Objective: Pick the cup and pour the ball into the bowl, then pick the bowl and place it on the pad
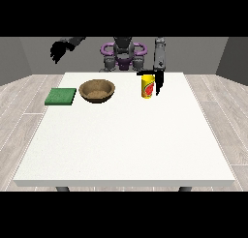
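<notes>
Single front view: camera stands across the table [126, 150] from the robot [123, 53], raised, looking down its length, far enough back to take in all four table edges.

Ball unseen inside the cup [147, 86]; table legs [61, 188] mostly hidden.

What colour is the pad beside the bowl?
Green. The pad lies at the view's left of the brown bowl, seen in the front view.
</notes>
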Motion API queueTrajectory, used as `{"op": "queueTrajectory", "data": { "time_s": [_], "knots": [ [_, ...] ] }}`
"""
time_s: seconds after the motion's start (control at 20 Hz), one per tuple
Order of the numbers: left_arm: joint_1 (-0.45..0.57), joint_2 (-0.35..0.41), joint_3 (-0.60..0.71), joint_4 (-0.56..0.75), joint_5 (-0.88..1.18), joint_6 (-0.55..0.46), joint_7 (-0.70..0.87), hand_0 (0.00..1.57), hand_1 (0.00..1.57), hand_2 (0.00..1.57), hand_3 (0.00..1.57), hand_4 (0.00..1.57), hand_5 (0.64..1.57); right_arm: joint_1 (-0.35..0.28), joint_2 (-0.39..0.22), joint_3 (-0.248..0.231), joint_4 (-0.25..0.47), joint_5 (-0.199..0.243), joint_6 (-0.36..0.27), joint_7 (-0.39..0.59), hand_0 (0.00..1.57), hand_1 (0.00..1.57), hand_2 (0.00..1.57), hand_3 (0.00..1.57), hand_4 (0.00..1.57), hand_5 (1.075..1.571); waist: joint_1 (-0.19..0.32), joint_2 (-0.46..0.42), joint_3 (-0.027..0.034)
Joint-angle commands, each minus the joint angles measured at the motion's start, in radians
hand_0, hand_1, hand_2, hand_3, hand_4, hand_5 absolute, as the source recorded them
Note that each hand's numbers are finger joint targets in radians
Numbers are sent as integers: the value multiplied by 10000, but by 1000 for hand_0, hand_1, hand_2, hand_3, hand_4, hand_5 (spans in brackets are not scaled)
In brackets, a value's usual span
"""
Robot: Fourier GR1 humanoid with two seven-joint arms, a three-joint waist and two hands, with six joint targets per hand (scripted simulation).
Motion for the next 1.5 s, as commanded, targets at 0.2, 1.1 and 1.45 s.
{"op": "queueTrajectory", "data": {
  "time_s": [0.2, 1.1, 1.45],
  "knots": [
    [-885, 319, 875, 2671, 48, 407, -1977, 698, 698, 639, 0, 1006, 1553, -319, -138, 31, -358, -173, 288, -131, 0, 0, 0, 0, 679, 1569, -576, 836, -4],
    [-2318, -193, -2381, 2772, -4687, 5301, 1705, 1313, 1313, 1571, 1571, 1399, 1502, -234, -1506, -1432, 2452, -1137, 1328, 364, 0, 0, 0, 302, 638, 1564, 82, -1628, 59],
    [-3776, -59, -4343, 4438, -8245, 6394, 5382, 1357, 1357, 1571, 1571, 1456, 1535, -198, -1702, -1326, 2983, -1200, 1734, 598, 0, 0, 0, 83, 675, 1561, -218, -2347, 46]
  ]
}}
